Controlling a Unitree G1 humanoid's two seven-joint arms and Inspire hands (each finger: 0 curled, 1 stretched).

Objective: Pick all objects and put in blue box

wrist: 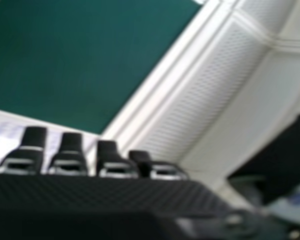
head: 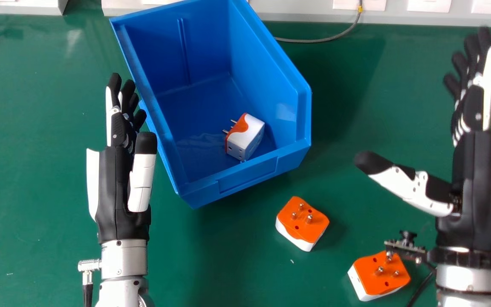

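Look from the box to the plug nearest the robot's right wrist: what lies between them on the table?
Another plug, pins up, lies between the box and the wrist-side plug, as the head view shows.

Bright, diffuse light fills the head view, laying soft shadows on the green worktop point(head: 36, 106) right of the blue box point(head: 245, 174) and in front of it. Pale glare marks both surfaces. The right hand view is blurred throughout.
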